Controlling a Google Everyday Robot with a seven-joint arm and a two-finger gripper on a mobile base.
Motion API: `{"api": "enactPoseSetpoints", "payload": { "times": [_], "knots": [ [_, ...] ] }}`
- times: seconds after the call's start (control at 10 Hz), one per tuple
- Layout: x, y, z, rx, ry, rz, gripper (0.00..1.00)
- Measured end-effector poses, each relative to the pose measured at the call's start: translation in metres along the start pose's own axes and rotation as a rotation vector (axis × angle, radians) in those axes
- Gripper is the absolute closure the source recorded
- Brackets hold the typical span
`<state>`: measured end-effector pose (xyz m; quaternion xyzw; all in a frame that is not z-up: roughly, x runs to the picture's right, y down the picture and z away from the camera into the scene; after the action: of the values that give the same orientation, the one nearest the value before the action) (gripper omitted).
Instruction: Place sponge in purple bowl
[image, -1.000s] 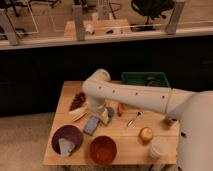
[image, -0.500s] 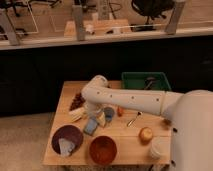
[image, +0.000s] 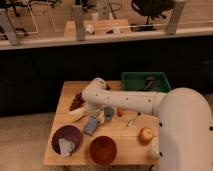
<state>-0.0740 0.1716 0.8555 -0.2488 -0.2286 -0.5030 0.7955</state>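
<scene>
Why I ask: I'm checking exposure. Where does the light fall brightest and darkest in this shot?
Camera view: warm, even light lies on the table. It is brightest on the robot's white body, and the panel behind the table is nearly black. The gripper, low over the table's middle by the sponge, and the purple bowl show no glare.

On the wooden table (image: 64, 92) sit an orange-brown bowl (image: 103, 149) at the front, a green bin (image: 145, 80) at back right, a blue-grey cup (image: 108, 112) just beside the gripper (image: 96, 119) over the table's middle, and a round yellowish fruit (image: 145, 134) at right.
</scene>
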Motion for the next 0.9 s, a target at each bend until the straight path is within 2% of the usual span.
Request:
{"api": "enactPoseSetpoints", "payload": {
  "times": [0.6, 0.7, 0.9],
  "knots": [
    [-0.003, 0.002, 0.016, -0.018, -0.009, -0.015, 0.21],
    [-0.004, 0.002, 0.017, -0.021, -0.012, -0.022, 0.27],
    [-0.007, 0.0, 0.017, -0.023, -0.017, -0.033, 0.47]
  ]
}}
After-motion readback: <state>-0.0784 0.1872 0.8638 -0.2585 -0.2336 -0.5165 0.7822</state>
